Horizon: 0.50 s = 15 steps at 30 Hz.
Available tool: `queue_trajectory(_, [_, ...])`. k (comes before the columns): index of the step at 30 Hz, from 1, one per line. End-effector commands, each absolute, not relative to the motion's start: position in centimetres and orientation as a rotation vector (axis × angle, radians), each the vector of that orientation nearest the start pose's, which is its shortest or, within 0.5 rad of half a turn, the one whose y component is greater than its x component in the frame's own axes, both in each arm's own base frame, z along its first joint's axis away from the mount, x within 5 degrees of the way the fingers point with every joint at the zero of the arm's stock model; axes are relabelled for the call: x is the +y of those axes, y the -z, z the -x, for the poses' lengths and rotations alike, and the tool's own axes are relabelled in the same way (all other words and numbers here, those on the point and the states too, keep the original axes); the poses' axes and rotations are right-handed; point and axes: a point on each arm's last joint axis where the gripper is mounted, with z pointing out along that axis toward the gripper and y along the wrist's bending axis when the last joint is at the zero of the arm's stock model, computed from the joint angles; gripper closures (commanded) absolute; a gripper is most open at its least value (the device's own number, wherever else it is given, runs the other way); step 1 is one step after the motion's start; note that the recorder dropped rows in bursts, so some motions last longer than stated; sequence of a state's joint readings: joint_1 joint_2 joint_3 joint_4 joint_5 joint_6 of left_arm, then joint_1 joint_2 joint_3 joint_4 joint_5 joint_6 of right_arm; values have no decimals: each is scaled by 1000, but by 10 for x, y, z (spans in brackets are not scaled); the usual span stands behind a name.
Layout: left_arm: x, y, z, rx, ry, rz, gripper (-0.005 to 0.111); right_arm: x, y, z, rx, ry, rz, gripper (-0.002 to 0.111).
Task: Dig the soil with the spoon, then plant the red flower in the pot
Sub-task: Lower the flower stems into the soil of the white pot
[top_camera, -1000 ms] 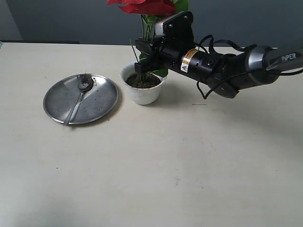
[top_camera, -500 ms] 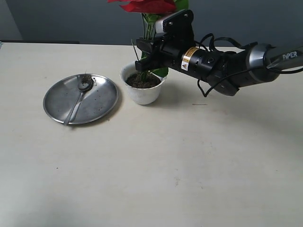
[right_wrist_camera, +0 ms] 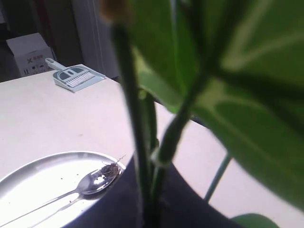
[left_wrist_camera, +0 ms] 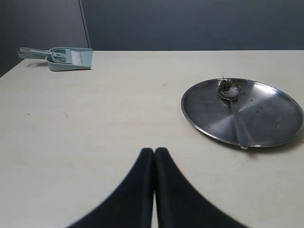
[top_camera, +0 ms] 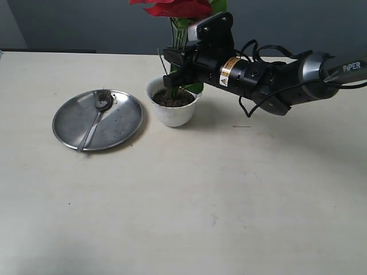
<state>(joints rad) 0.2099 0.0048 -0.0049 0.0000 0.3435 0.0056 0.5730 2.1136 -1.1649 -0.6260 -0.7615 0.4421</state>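
**Right hand pinching the flower stems above the pot**

Landmark for all positions: the pot.

- The pale surface (top_camera: 200, 200) carries everything you see here.
- The right arm (top_camera: 287, 80) reaches in from the pot's right side in the exterior view and ends directly above the pot.
- The right hand (top_camera: 171, 73) is pressed together on the thin green stems of the red flower (top_camera: 179, 8). In the right wrist view the stems run between its dark fingers.
- The flower stands upright over the pot, with its bloom at the top edge of the exterior view. The stem ends come down to the pot's soil, but you cannot tell whether they are buried.
- A round steel plate (top_camera: 126, 117) lies flat just beside the pot, on its left.
- The pot (top_camera: 172, 116) is white with a scalloped rim, upright, and filled nearly to the rim with dark soil (top_camera: 172, 98).
- A grey-green dustpan (left_wrist_camera: 66, 58) with a brush sits well apart from the pot, beyond the plate.
- The left hand (left_wrist_camera: 154, 154) has its fingers pressed together with nothing between them. It is over bare surface on the plate side, well apart from the pot.
- The spoon (top_camera: 92, 129) lies on the plate, left of the pot, with a small clump of earth on its bowl.
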Motion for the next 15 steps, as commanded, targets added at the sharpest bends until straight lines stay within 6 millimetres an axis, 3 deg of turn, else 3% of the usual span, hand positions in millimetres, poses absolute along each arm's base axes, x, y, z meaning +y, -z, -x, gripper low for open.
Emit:
queue_trajectory(1, [11, -183, -53, 1811, -150, 180, 106, 259, -109, -346, 1846, -622, 939, 109])
queue_trajectory(10, [11, -183, -53, 1811, -150, 180, 106, 265, -117, -352, 1839, -619, 987, 109])
queue_trajectory(15, [11, -183, -53, 1811, -150, 180, 106, 269, -109, -351, 1876, -633, 998, 109])
